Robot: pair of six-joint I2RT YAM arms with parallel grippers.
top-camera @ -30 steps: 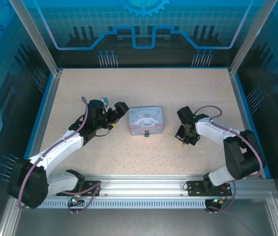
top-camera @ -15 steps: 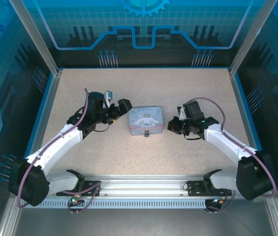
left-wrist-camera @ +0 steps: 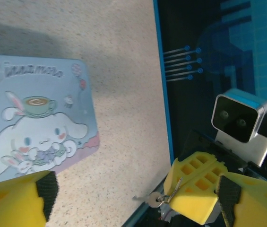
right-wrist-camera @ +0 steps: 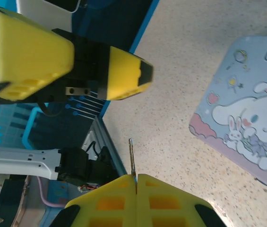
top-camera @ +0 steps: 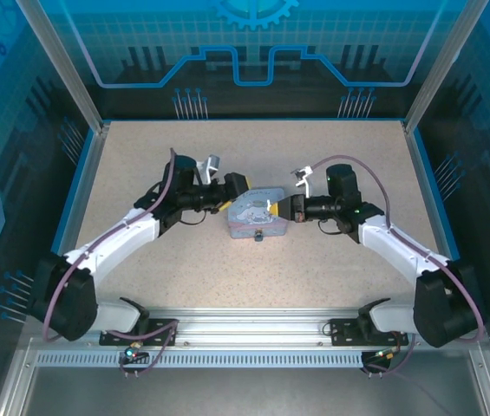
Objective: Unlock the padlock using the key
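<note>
Overhead, a lavender cartoon tin sits mid-table, with the tiny blue padlock hanging at its near edge. The arms reach in toward the tin from either side. The left gripper is at the tin's left end, its yellow jaws spread wide. The right gripper is over the tin's right end, jaws pressed together on the key. The key's slim shaft sticks out past the fingertips, apart from the padlock.
</note>
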